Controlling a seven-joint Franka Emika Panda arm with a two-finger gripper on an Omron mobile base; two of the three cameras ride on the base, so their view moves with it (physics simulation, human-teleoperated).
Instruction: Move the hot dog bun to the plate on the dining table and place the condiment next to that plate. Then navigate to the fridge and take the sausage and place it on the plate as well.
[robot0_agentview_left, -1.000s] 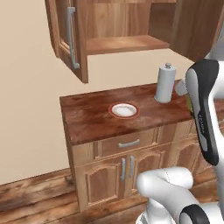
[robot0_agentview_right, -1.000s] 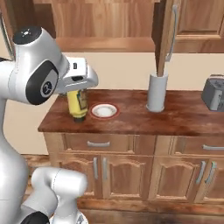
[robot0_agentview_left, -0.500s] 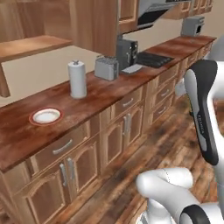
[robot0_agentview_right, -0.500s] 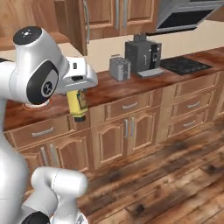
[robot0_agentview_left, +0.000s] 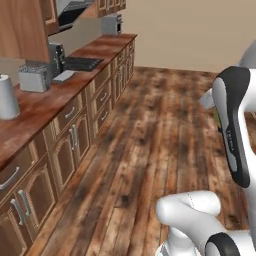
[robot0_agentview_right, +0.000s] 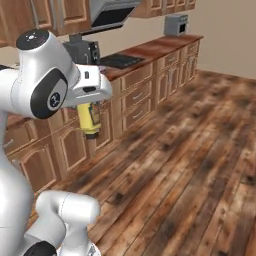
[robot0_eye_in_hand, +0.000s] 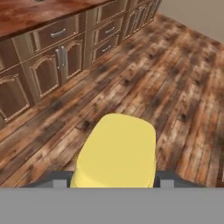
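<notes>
My gripper (robot0_agentview_right: 90, 109) is shut on the condiment (robot0_agentview_right: 90, 122), a small yellow squeeze bottle with a dark label. It hangs upside down below the hand, well above the floor and in front of the cabinets. In the hand view the bottle's yellow body (robot0_eye_in_hand: 116, 151) rises between the two fingertips of my gripper (robot0_eye_in_hand: 111, 180), with floorboards beyond it. The hot dog bun, plate, dining table, fridge and sausage are out of view.
A long wooden counter (robot0_agentview_left: 35, 107) runs along the left. On it stand a white paper roll (robot0_agentview_left: 7, 97), a toaster (robot0_agentview_left: 34, 79), a coffee machine (robot0_agentview_right: 82, 50) and a black cooktop (robot0_agentview_right: 120, 60). Open wood floor (robot0_agentview_left: 150, 140) stretches ahead and to the right.
The whole picture has swung: the base has turned, so the counter now lies along the left and open floor lies ahead. The bottle stays in my gripper.
</notes>
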